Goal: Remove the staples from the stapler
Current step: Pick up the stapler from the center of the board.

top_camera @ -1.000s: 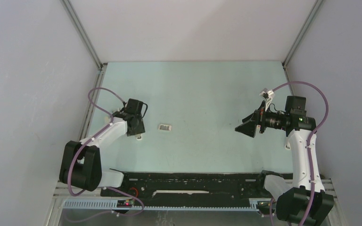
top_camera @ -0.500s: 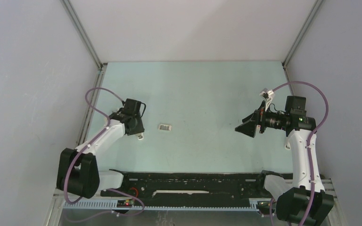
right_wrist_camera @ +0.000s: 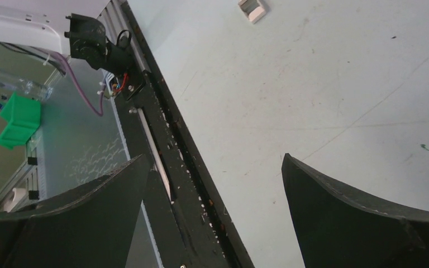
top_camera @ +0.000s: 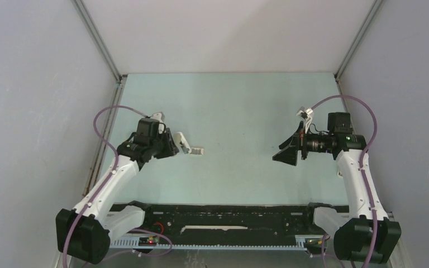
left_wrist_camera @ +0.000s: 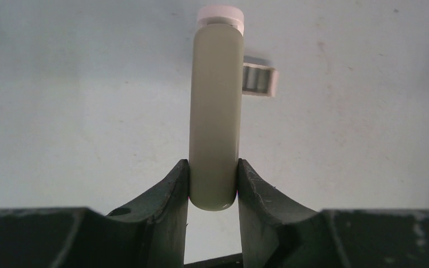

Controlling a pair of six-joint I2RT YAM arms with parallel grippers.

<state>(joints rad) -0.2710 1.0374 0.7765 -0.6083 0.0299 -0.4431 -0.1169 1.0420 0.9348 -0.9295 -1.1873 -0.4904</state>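
Observation:
The stapler point(left_wrist_camera: 214, 123) is a small cream bar with a pale pink end. My left gripper point(left_wrist_camera: 213, 167) is shut on its near end and holds it above the table. In the top view the stapler point(top_camera: 182, 143) sticks out to the right of my left gripper point(top_camera: 171, 147). Its far tip is close to a small white rectangular box point(top_camera: 196, 151), which also shows in the left wrist view point(left_wrist_camera: 260, 81). No loose staples show. My right gripper point(top_camera: 285, 154) is open and empty at mid right, with its jaws wide apart in its wrist view point(right_wrist_camera: 213, 159).
The pale green table point(top_camera: 234, 111) has grey walls on three sides. A black rail point(top_camera: 223, 216) runs along the near edge between the arm bases. The white box shows far off in the right wrist view point(right_wrist_camera: 252, 9). A green bin point(right_wrist_camera: 18, 120) stands off the table.
My left arm has swung right and turned, lifting the stapler off the table so that it points toward the white box. My right gripper has shifted slightly left and stays open.

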